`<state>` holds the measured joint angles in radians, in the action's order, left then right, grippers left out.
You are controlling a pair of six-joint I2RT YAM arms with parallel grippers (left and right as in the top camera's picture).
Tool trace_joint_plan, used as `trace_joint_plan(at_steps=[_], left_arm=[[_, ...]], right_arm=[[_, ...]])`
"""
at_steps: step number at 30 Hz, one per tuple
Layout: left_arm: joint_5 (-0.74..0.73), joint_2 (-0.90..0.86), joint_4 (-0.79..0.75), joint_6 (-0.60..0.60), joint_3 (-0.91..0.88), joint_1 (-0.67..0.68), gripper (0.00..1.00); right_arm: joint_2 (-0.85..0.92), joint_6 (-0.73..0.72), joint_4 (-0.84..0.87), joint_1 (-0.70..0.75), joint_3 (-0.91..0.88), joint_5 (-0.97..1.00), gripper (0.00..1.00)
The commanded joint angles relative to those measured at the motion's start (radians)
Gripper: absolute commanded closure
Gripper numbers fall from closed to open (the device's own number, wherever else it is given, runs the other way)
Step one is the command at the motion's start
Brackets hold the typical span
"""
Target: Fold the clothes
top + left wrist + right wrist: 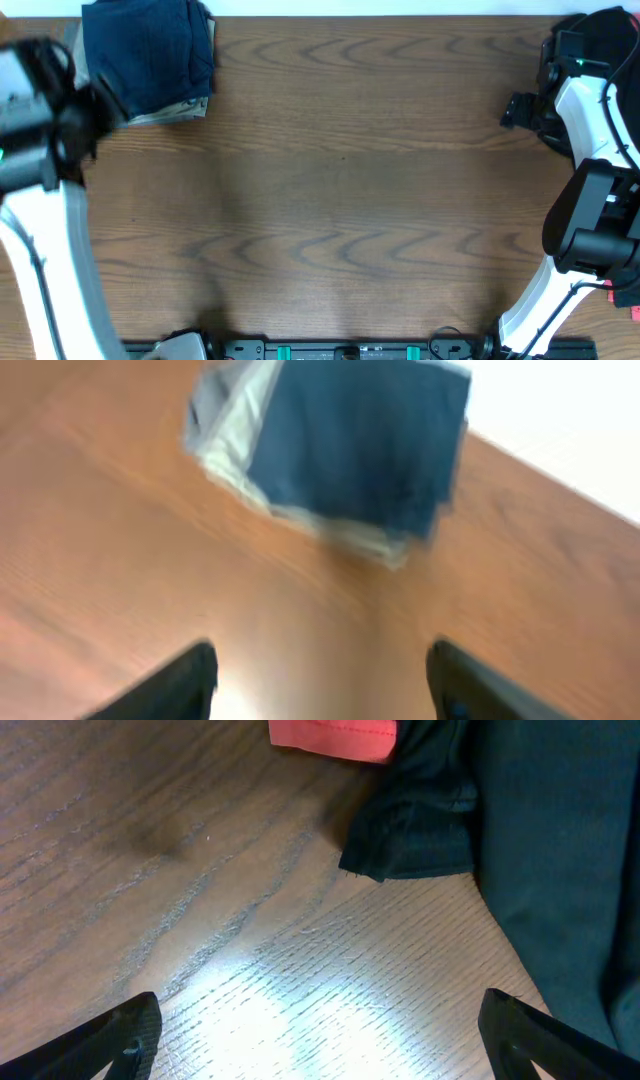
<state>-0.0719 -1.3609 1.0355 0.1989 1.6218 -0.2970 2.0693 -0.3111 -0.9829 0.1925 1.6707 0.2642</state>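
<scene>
Folded navy blue shorts (150,55) lie at the table's far left corner on top of a lighter khaki-grey garment (178,112). In the left wrist view the navy stack (360,440) is ahead of my left gripper (320,670), which is open, empty and apart from it. The left arm (40,110) is blurred beside the stack. My right gripper (320,1030) is open and empty over bare wood. Just ahead of it lie a dark garment (530,840) and a coral-red garment (335,732). In the overhead view the right gripper (520,110) is at the far right.
The wooden table (340,200) fills the middle of the overhead view. The right arm's white links (585,200) stand along the right edge. A black rail (350,350) runs along the front edge.
</scene>
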Motion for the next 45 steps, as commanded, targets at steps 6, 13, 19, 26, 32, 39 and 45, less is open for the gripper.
trace_joint_plan(at_steps=[6,13,19,26,32,39,45], left_arm=[[-0.318,0.215,0.269,-0.063,-0.079,0.002,0.31],[-0.418,0.445,0.455,-0.086,-0.258,0.002,0.02],[-0.414,0.533,0.587,-0.087,-0.270,0.002,0.02],[-0.398,0.546,0.630,-0.101,-0.270,0.002,0.02],[-0.397,0.552,0.626,-0.078,-0.280,0.002,0.02],[-0.418,0.687,0.443,-0.074,-0.406,0.007,0.02],[-0.418,0.954,0.007,-0.074,-0.724,0.147,0.02]], right_arm=[[0.005,-0.018,-0.001,-0.010,0.001,0.008,0.01],[0.005,-0.018,-0.001,-0.010,0.001,0.008,0.01],[0.005,-0.018,-0.001,-0.010,0.001,0.008,0.01],[0.005,-0.018,-0.001,-0.010,0.001,0.008,0.01],[0.005,-0.018,-0.001,-0.010,0.001,0.008,0.01],[0.005,-0.018,-0.001,-0.010,0.001,0.008,0.01],[0.005,-0.018,-0.001,-0.011,0.001,0.008,0.01]])
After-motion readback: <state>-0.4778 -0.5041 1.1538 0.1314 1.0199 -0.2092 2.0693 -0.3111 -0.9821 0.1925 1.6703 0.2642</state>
